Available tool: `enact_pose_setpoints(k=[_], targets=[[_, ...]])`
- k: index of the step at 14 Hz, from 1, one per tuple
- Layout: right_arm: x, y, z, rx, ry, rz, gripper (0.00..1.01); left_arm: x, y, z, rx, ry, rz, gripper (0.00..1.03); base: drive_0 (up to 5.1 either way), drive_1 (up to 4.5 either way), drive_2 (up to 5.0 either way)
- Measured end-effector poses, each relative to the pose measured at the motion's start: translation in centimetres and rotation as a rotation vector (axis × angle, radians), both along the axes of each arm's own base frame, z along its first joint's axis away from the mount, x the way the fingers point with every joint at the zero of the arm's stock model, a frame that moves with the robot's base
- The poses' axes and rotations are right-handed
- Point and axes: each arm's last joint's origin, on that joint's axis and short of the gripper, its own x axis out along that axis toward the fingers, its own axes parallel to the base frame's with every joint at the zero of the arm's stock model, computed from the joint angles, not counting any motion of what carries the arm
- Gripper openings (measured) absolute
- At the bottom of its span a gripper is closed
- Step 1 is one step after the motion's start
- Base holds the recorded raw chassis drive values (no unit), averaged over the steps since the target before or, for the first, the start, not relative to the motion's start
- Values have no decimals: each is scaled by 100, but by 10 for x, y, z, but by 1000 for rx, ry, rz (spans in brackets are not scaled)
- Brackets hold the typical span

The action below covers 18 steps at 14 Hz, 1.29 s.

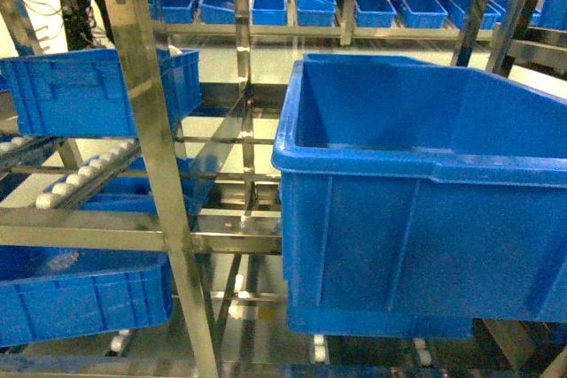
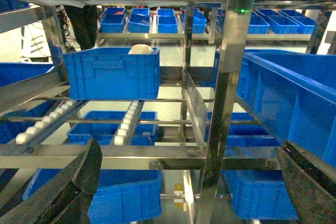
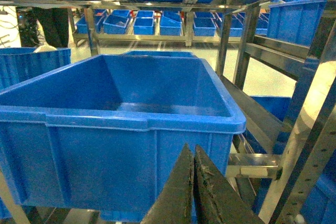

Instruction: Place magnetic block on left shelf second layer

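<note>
Left end effector (image 2: 189,182) fingers apart, right end effector (image 3: 193,192) pressed together; smooth blue plastic bin (image 3: 121,124), perforated steel left shelf (image 2: 231,77)

A: What carries everything here?
B: The left shelf (image 1: 146,121), a steel rack with perforated uprights and sloping tracks of white rollers (image 1: 75,179).
A: And on it?
B: A blue crate (image 1: 84,90) sits on the roller tracks at its left side; a lower crate (image 1: 80,294) sits beneath. A large blue bin (image 1: 425,210) rests on the rails right of the upright.
</note>
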Motion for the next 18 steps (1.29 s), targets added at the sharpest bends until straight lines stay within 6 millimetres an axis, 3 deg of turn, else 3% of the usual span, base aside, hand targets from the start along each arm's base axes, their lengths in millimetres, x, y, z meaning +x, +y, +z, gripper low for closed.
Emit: enact_pose_setpoints(k=[5,12,18], targets=[[-11,0,-3,-1,6,0,2,0,0,0,0,-1,1,98,0,0,0],[-11,0,-3,0,11,0,100,0,0,0,0,0,0,98,0,0,0],[-11,0,-3,0,11,0,98,0,0,0,0,0,0,98,0,0,0]])
